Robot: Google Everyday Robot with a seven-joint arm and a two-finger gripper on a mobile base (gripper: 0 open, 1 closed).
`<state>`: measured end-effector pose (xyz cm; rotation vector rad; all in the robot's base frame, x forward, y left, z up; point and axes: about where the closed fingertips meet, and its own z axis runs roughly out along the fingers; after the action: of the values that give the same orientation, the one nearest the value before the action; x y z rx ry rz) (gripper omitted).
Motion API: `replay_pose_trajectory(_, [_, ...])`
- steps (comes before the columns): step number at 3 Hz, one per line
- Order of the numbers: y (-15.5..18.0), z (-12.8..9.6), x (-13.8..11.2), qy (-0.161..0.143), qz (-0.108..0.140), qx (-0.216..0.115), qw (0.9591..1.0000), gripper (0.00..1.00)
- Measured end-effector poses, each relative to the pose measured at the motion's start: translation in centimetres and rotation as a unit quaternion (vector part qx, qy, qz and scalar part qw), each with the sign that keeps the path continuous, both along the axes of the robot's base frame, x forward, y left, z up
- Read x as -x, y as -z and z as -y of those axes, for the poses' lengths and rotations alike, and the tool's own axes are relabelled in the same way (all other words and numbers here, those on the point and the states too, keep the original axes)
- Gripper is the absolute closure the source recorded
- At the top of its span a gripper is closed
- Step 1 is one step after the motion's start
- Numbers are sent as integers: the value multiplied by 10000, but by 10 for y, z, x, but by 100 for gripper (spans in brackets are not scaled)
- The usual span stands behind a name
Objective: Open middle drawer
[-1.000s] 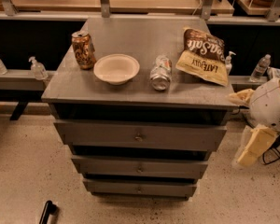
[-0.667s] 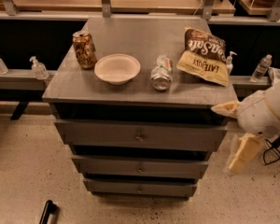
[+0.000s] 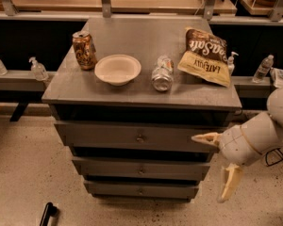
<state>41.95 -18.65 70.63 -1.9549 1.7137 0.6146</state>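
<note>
A grey metal cabinet has three drawers, all pushed in. The middle drawer [image 3: 140, 169] has a low flat front with a small round knob [image 3: 142, 170] at its centre. The taller top drawer [image 3: 137, 136] is above it and the narrow bottom drawer [image 3: 140, 190] below. My gripper [image 3: 216, 166] comes in from the right on a white arm. It is open: one cream finger [image 3: 205, 138] points left at top-drawer height and the other hangs down. It is off the cabinet's right front corner, well right of the knob and touching nothing.
On the cabinet top [image 3: 85, 88] stand a brown can [image 3: 84, 50], a white bowl [image 3: 117, 69], a lying silver can [image 3: 162, 73] and a chip bag [image 3: 205, 56]. Small bottles [image 3: 38, 68] sit on low ledges either side. A black object [image 3: 47, 214] lies on the floor at lower left.
My arm and gripper have moved well down and a little left, to the height of the top drawer. The drawers and the things on top have not moved.
</note>
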Motion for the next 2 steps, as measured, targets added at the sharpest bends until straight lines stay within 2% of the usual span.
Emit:
replay_pose_trajectory(1, [39, -10, 18, -500, 236, -14, 9985, 0])
replay_pose_trajectory(2, [76, -25, 41, -591, 470, 300, 9967, 0])
